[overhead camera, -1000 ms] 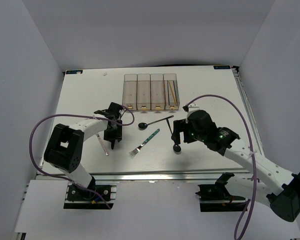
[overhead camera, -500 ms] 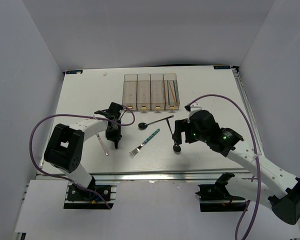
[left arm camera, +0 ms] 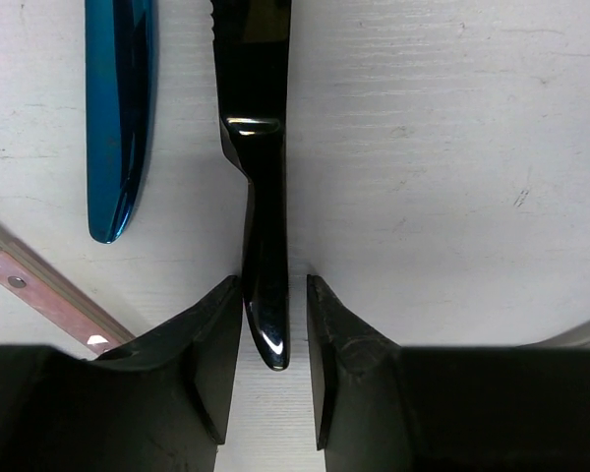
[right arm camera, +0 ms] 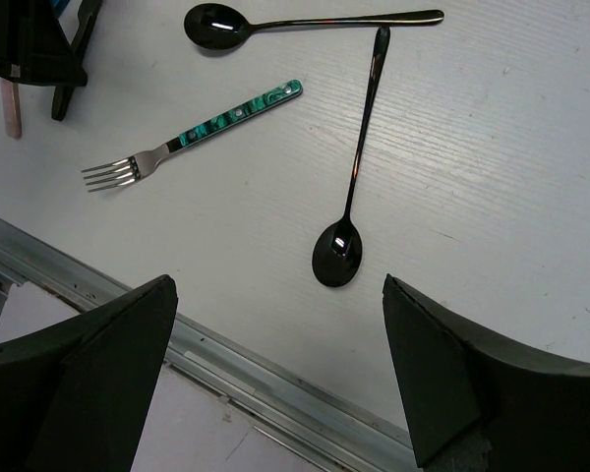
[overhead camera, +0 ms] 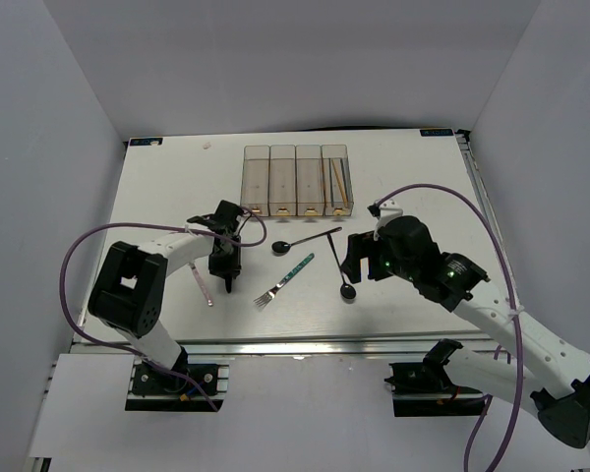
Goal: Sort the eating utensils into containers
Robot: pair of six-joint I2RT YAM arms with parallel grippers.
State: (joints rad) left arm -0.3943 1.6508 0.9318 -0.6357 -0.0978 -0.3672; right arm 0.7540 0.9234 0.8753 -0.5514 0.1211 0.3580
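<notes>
The left gripper (left arm camera: 273,324) is down at the table (left arm camera: 452,147) with its jaws straddling the butt end of the black knife (left arm camera: 254,118). They are not clamped: one pad sits against the handle and a sliver of white shows on the other side. The hold falls on the very tip of a glossy, tapering handle, so most of the knife's length reaches out beyond the fingers. If the jaws close there, the smooth rounded end may well squirt out, or the knife may droop and swing around the pinch on lifting, which would make it awkward to lower into a narrow bin. The blue knife (left arm camera: 118,118) lies just beside it and the pink-handled fork (left arm camera: 39,290) runs under the left finger's side, so a sideways nudge during closing or lifting could drag either one along. The right gripper (right arm camera: 280,379) hangs wide open and empty above the nearer black spoon (right arm camera: 359,157), whose handle tip touches or nearly touches the other black spoon (right arm camera: 305,20), with the teal-handled fork (right arm camera: 206,128) near. Picking up one spoon could shift the other. The containers (overhead camera: 283,167) stand well apart at the far side, with only orange chopsticks (overhead camera: 338,180) visible in the rightmost bin.
</notes>
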